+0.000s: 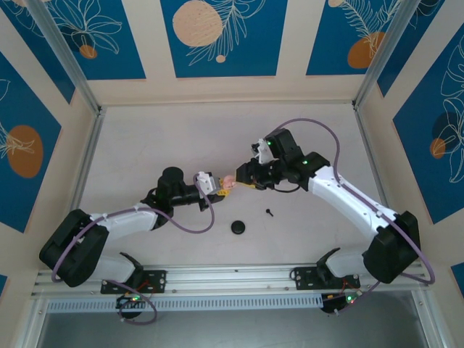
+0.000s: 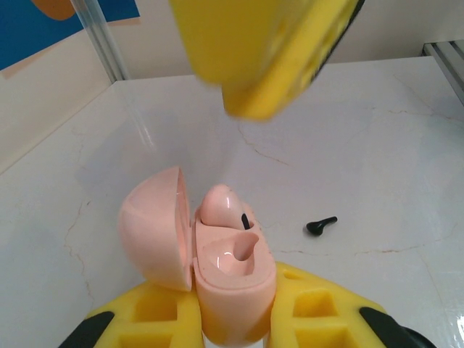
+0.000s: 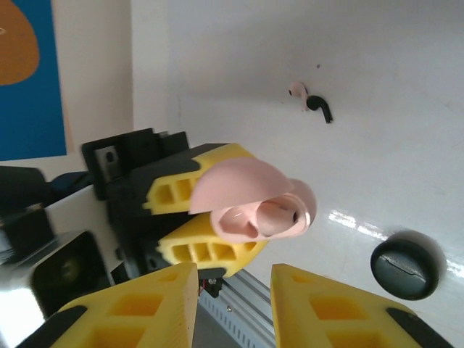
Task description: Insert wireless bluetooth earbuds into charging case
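Observation:
The pale pink charging case (image 1: 227,180) is held above the table in my left gripper (image 1: 211,184), its lid swung open. In the left wrist view the case (image 2: 232,268) sits clamped between the yellow fingers (image 2: 319,312). Its near socket is empty, and a glossy pink earbud with a small black mark sits in the far socket. A black earbud (image 2: 321,225) lies loose on the table to the right of the case (image 1: 269,212) (image 3: 320,107). My right gripper (image 1: 243,176) (image 3: 233,274) hovers just right of the case (image 3: 254,196), open with nothing between its fingers.
A round black disc (image 1: 238,227) (image 3: 407,264) lies on the white table in front of the case. A metal rail (image 1: 232,279) runs along the near edge. Patterned walls close in the back and both sides.

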Controlling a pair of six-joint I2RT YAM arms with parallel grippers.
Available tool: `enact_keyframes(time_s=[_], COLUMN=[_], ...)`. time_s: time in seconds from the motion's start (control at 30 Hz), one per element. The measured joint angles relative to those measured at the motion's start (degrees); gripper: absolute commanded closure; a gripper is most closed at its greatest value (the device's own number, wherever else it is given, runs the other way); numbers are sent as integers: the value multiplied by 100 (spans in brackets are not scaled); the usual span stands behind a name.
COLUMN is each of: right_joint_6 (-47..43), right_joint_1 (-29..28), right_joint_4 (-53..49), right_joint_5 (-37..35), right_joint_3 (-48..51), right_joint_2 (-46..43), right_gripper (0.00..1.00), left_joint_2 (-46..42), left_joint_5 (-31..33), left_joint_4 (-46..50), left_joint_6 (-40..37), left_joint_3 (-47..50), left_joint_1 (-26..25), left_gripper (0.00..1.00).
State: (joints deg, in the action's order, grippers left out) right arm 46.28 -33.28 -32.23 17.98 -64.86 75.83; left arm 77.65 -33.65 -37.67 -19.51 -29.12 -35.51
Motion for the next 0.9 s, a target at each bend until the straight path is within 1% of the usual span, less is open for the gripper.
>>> enact_keyframes(time_s=[0.2,0.37,0.47,0.57,0.63,0.73,0.9], right_joint_6=[-136,-291,-413,-551,-664,-839,-1176], right_joint_1=[28,-33,-149,-289,-398,-570,-852], right_joint_4=[-46,-140,-245,-424,-503,-568,-752], right_joint_5=[-63,-264,-411,-535,-608,-684,-787], right_joint_3=[0,0,-13,-199,-435,-846,-1709], right_joint_2=[-70,33,164,492,817,1316,2284], right_gripper=[69,68,68,69,69,69,69], left_joint_2=[-4,-17,-74,-175,-260,-332,-549], left_joint_5=[223,374,472,588,675,728,776], left_joint_4=[-90,-92,-81,-90,-125,-92,101], left_joint_6=[267,791,1172,1628,2011,2577,3272], left_joint_3=[94,125,136,177,286,407,474], left_joint_1=[4,223,455,752,1029,1493,2048], left_gripper=[89,91,92,93,91,92,92])
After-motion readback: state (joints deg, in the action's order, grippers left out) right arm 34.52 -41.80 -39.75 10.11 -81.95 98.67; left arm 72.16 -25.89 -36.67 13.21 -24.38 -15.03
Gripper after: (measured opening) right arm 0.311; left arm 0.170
